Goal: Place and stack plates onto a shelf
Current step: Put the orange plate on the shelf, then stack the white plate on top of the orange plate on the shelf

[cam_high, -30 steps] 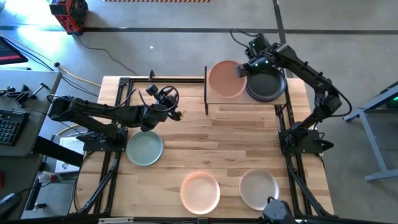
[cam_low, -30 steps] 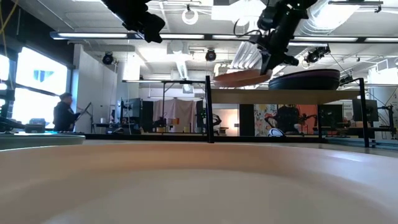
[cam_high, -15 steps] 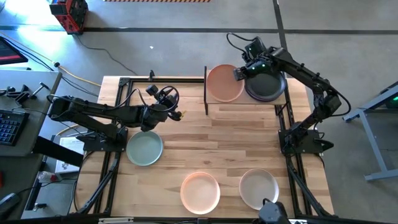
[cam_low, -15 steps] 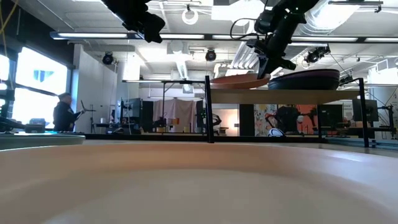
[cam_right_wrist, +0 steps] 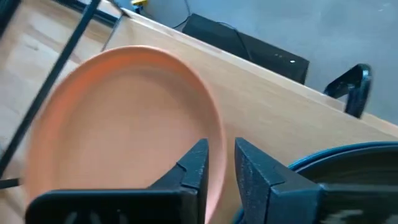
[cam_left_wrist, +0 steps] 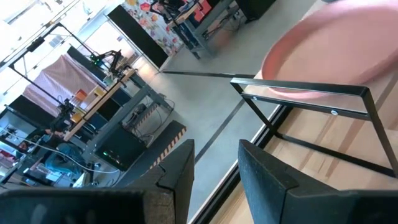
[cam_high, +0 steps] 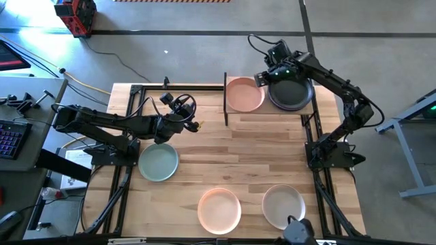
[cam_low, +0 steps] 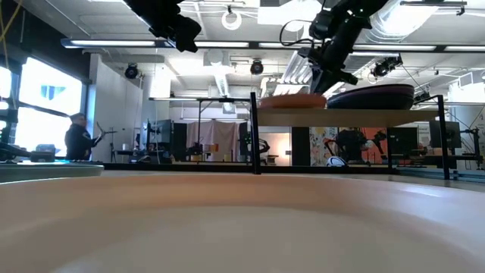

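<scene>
A peach-pink plate lies on the left half of the light-wood shelf, next to a stack of dark plates. My right gripper is at the peach plate's right rim, opening. In the low view the plate sits flat on the shelf board under the gripper. My left gripper is open and holds nothing; it hovers over the table's left half beyond a sage green plate. My right gripper is letting go of the peach-pink plate's rim on the side nearest the dark stack, one finger over the inside of the plate and one outside. It comes slanting down from the table's right. The plate rests flat on the shelf.
A second peach plate and a beige plate lie near the table's near edge; a pale rim fills the low view's foreground. A black post stands at the shelf's left end. Bare wood lies mid-table.
My right gripper has moved down and a little toward the table's left with the peach plate. The plate, tilted above the shelf a second ago, has levelled out and now lies flat on the board beside the dark stack. My left arm has kept still.
</scene>
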`<control>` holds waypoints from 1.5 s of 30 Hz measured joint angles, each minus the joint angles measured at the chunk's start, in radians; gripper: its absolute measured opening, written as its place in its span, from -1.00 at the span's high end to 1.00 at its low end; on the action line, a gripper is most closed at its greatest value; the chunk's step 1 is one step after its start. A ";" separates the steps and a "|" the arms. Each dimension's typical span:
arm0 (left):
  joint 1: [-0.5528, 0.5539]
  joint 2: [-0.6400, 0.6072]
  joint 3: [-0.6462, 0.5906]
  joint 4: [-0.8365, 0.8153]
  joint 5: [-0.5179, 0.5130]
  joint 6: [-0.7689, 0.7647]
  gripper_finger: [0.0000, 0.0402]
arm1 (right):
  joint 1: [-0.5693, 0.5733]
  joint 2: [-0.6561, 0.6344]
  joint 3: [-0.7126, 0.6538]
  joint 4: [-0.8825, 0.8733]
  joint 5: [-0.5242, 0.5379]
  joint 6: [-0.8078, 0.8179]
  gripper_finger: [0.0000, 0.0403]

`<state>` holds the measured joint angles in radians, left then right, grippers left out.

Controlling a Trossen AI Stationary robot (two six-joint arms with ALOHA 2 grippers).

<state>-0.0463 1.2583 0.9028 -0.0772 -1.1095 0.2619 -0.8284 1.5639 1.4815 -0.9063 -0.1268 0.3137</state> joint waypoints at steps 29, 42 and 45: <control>0.046 0.001 0.000 -0.060 0.000 0.001 0.44 | 0.600 -0.039 0.016 -0.541 -0.218 -0.113 0.68; 0.095 0.001 0.000 -0.060 0.015 0.002 0.44 | 0.933 -0.039 -0.256 -0.506 -0.229 0.059 0.68; 0.111 0.001 0.000 -0.059 0.060 0.002 0.44 | 1.001 -0.039 -0.305 -0.466 -0.230 0.107 0.68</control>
<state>0.0646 1.2591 0.9028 -0.1366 -1.0497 0.2638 0.1726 1.5246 1.1764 -1.3721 -0.3565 0.4206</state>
